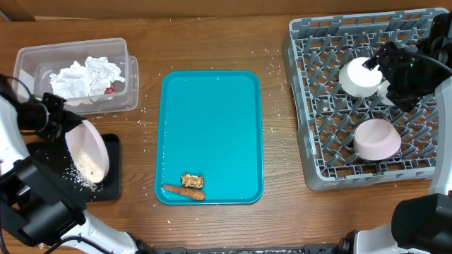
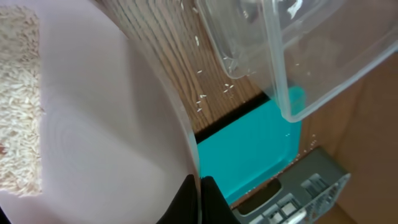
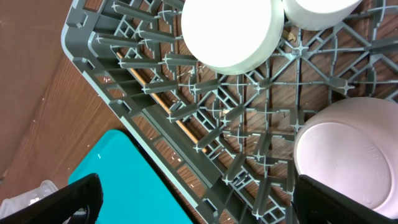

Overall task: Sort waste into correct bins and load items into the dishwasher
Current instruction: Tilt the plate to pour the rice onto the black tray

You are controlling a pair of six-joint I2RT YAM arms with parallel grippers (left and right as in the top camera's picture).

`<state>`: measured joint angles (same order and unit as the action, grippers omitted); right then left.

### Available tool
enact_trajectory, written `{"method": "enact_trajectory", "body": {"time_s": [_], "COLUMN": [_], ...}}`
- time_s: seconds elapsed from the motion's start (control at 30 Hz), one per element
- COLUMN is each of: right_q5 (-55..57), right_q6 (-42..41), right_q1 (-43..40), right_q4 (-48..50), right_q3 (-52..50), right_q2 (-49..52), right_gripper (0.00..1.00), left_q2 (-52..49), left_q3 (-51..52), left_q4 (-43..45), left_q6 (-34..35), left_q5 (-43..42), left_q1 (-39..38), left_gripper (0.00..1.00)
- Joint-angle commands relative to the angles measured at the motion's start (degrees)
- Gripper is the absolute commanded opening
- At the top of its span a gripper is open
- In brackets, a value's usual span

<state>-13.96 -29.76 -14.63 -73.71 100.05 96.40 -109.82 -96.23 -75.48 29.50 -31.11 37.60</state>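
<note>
L gripper (image 2: 200, 194) pinched tilted plate (image 1: 88, 152) w/ rice (image 2: 18, 106) over black tray (image 1: 111, 169). R gripper (image 3: 199, 202) spread wide above rack (image 1: 304, 141).

The serving tray (image 1: 212, 120) lies at the centre of the table (image 1: 212, 42). The chunk (image 1: 192, 180) and the carrot (image 1: 183, 191) lie on it near its front left corner, the chunk just behind the carrot. The tub (image 1: 28, 60) stands left of the serving tray, at the rear, with the tissue (image 1: 85, 76) and the wrapper (image 1: 110, 89) in it. The shallow tray (image 1: 111, 159) lies in front of the tub. The plate (image 1: 88, 152) is tilted over it, and rice (image 1: 90, 166) lies on both. The rack (image 1: 304, 106) stands right of the serving tray. The cup (image 1: 360, 77) sits in it, behind the bowl (image 1: 376, 138).
</note>
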Motion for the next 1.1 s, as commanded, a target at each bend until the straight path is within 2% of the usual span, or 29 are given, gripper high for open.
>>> {"method": "enact_trajectory", "body": {"time_s": [0.0,0.1,0.23,0.47,0.67,0.93,1.07], "right_q5": [0.4,0.4,0.4,0.4,0.4,0.4,0.4], "right_q6": [-0.1,-0.1,-0.1,-0.1,-0.1,-0.1,-0.1], "right_q1": [-0.1,-0.1,-0.1,-0.1,-0.1,-0.1,-0.1], "right_q4": [0.2,0.1,0.2,0.1,0.1,0.1,0.2], "right_q3": [1.7,1.7,1.7,1.7,1.7,1.7,1.7], "right_q2": [-0.6,-0.6,-0.6,-0.6,-0.6,-0.6,-0.6], "right_gripper": [1.0,1.0,1.0,1.0,1.0,1.0,1.0], "left_q2": [1.5,1.5,1.5,1.5,1.5,1.5,1.5], "left_q3": [0.4,0.4,0.4,0.4,0.4,0.4,0.4], "left_q4": [-0.5,-2.3,-2.5,-3.1,-5.6,-7.4,-8.3], "left_q6": [-4.3,-6.6,-7.7,-10.4,-12.3,-14.9,-17.7], "left_q5": [-5.2,-9.8,-10.9,-20.4,-24.0,-23.1,-26.7], "left_q1": [3.7,5.6,7.3,11.0,13.5,16.6,18.3], "left_gripper": [0.04,0.04,0.04,0.04,0.04,0.04,0.04]}}
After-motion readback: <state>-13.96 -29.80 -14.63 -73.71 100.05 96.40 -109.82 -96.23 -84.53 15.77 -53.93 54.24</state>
